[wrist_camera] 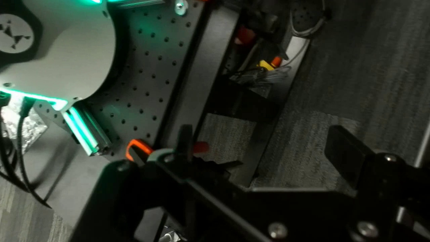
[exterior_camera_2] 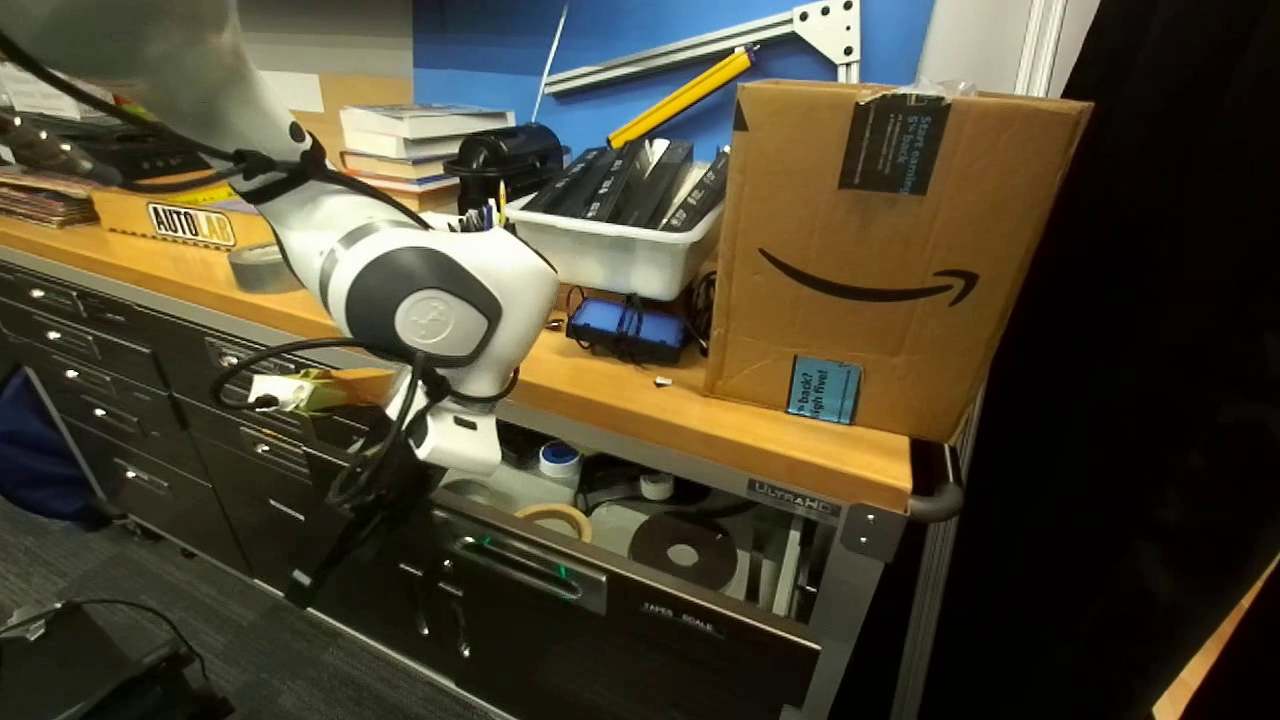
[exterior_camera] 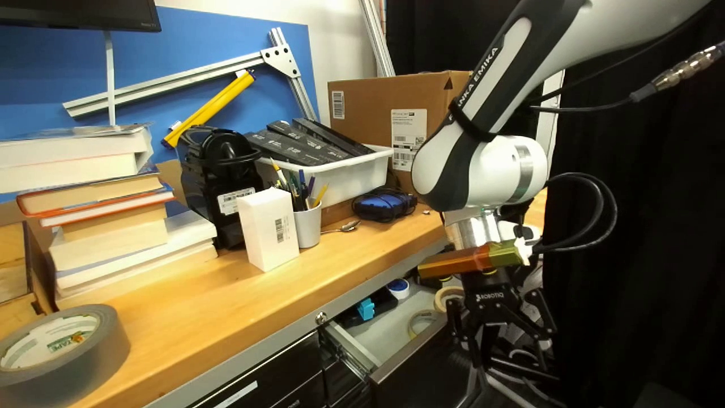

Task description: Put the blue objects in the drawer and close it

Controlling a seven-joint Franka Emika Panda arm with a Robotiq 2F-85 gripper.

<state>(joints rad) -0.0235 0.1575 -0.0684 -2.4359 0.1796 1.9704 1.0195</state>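
Tape roll (exterior_camera: 85, 358), cyan obj. (exterior_camera: 366, 309) in drawer (exterior_camera: 380, 335), apart fr. end effector (exterior_camera: 510, 357)

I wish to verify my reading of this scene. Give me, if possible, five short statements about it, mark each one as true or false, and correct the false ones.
1. The drawer is open. True.
2. The cyan-blue item lies on the wooden worktop. False: the cyan-blue item is inside the drawer.
3. The corded blue item lies on the wooden worktop. True.
4. The pincer grips the white box. False: the pincer is open and holds nothing.
5. The white box stands beside the pen cup. True.
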